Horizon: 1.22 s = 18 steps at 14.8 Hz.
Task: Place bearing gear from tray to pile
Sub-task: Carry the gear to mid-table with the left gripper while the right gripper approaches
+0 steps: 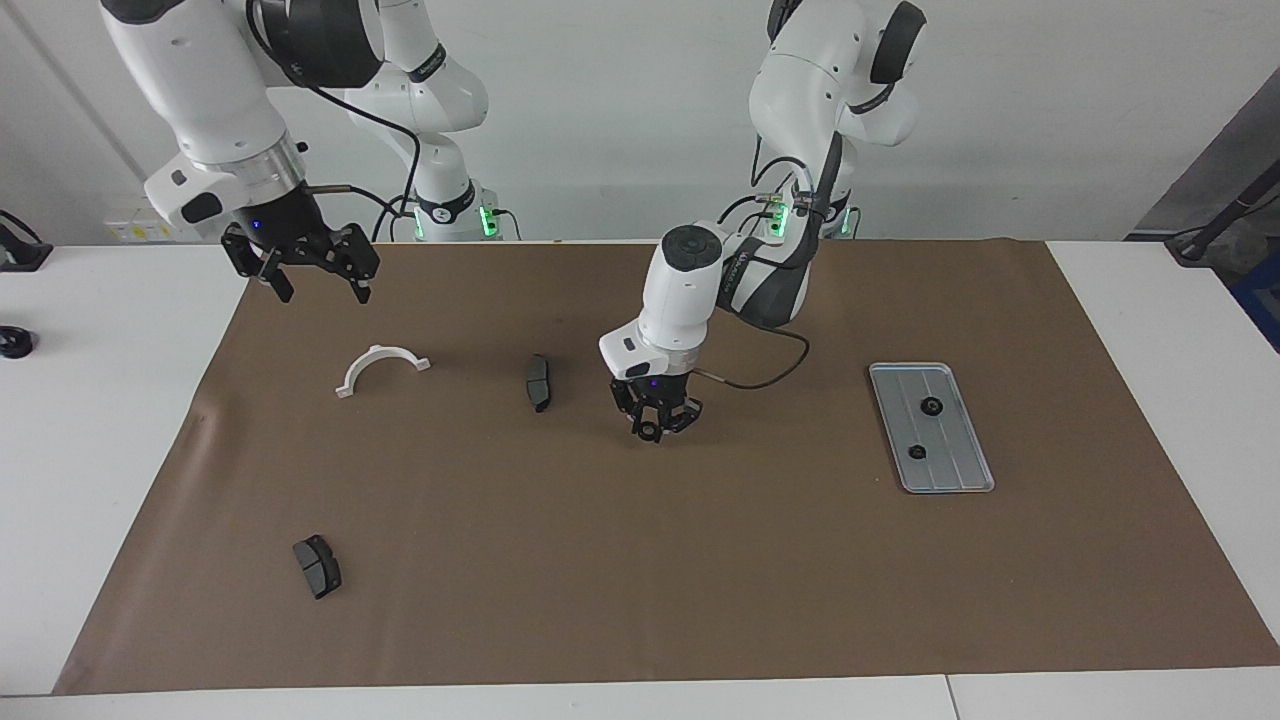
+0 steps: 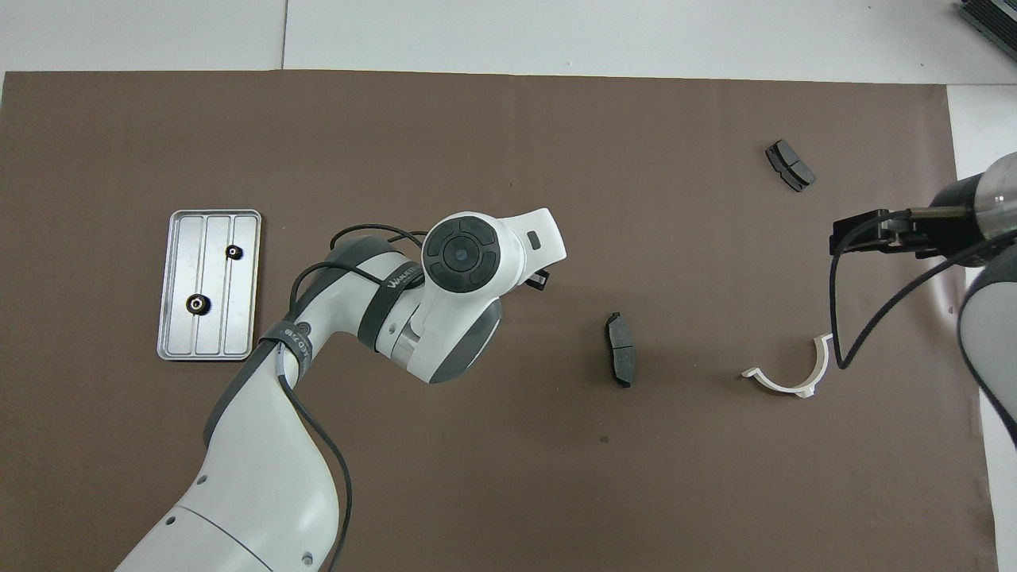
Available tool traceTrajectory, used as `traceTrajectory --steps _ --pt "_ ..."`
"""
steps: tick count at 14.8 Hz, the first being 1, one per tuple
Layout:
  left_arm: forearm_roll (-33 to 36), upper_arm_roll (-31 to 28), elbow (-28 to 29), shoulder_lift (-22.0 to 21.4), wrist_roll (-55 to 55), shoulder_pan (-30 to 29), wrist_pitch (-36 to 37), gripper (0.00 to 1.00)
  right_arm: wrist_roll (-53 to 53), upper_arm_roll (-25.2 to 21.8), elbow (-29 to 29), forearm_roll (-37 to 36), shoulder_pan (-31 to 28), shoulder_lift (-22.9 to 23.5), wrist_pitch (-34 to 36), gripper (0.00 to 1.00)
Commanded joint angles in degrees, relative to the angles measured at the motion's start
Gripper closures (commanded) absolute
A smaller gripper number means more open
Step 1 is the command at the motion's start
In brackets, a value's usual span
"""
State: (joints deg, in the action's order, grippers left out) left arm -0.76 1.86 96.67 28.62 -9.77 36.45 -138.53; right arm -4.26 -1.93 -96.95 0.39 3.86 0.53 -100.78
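Note:
The silver-grey tray (image 1: pixel 955 468) (image 2: pixel 179 334) lies on the brown mat toward the left arm's end of the table. Two small black bearing gears (image 1: pixel 931 406) (image 1: pixel 916 451) rest in it, and the overhead view shows the same pair (image 2: pixel 233 253) (image 2: pixel 196 303). My left gripper (image 1: pixel 652 430) hangs low over the middle of the mat, shut on a third small black bearing gear (image 1: pixel 648 433). From overhead the arm's own wrist hides that gripper. My right gripper (image 1: pixel 312 272) (image 2: pixel 852 232) waits open and raised over the mat's edge at the right arm's end. No pile is in view.
A dark brake pad (image 1: pixel 539 381) (image 2: pixel 620 348) lies beside the left gripper, toward the right arm's end. A white half-ring bracket (image 1: pixel 382 366) (image 2: pixel 790 380) sits below the right gripper. Another brake pad (image 1: pixel 317 566) (image 2: pixel 789 165) lies farther from the robots.

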Motion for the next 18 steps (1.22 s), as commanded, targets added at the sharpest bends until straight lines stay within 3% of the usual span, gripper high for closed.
traceTrajectory --steps 1,2,6,12,18 --pt "-0.74 -0.81 2.55 -0.24 -0.16 0.64 -3.59 0.30 1.27 0.26 -0.08 1.02 2.11 5.87 -6.77 0.00" --pt "-0.65 -0.81 2.64 -0.32 -0.16 0.56 -3.85 0.00 1.27 0.26 -0.17 1.02 2.46 7.71 -8.97 0.00" --pt "-0.65 -0.81 1.59 -1.28 0.19 0.12 -1.49 0.00 0.57 0.96 -0.26 1.28 3.95 13.17 -14.61 0.00" --pt "-0.03 -1.51 2.20 -9.10 1.24 -4.97 7.47 0.00 -10.67 0.96 0.27 1.19 12.56 19.76 -22.43 0.00" --pt "-0.03 -1.51 3.61 -15.69 4.22 -13.22 18.72 0.00 -27.46 1.05 9.04 0.14 23.98 30.04 -22.97 0.00"
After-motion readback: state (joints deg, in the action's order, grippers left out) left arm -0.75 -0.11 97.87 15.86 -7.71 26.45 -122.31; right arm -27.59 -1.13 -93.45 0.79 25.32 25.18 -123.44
